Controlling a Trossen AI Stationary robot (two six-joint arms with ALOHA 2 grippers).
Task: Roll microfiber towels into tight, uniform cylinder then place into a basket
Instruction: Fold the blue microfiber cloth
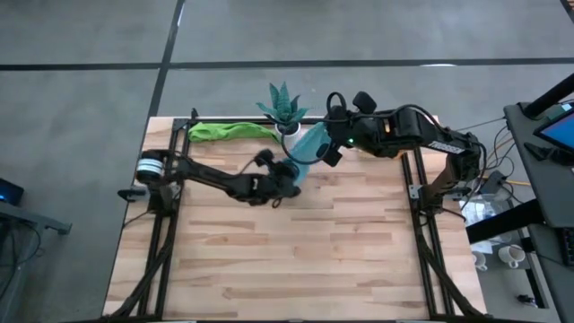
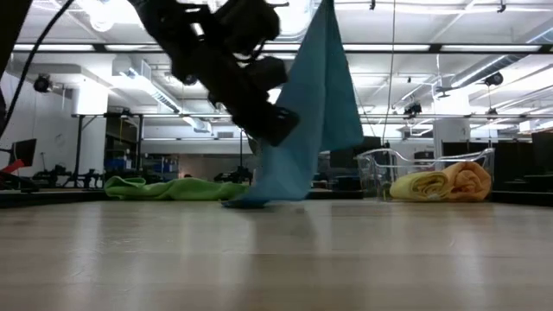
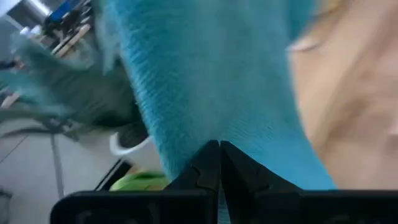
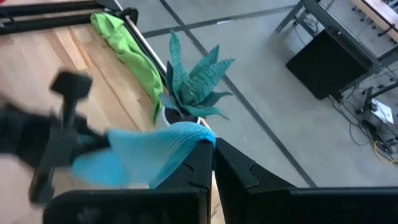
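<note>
— What am I looking at on your side?

— I'm seeing both arms meeting near the far edge of the desk (image 1: 296,251). The right gripper (image 4: 212,146) is holding one corner of the light blue towel (image 2: 315,112) up in the air, its fingers (image 4: 193,165) pinched together on the cloth

— And the left one?

— The left gripper (image 3: 219,149) is gripping the same towel lower down, fingers (image 3: 205,165) closed on its edge. From the low camera the cloth is hanging between the two, with its bottom end touching the wood

— Where are the other towels?

— The green towel (image 1: 229,131) is lying crumpled along the far edge, left of the potted plant (image 1: 285,106). The yellow towel (image 2: 422,184) and the orange towel (image 2: 471,180) are sitting rolled side by side inside the clear basket (image 2: 380,164), which is showing in the low camera to the right of the hanging cloth

— Is the plant in the way?

— It's standing just beside the blue towel, right at the far edge; I'm not able to tell whether the two are touching
</note>
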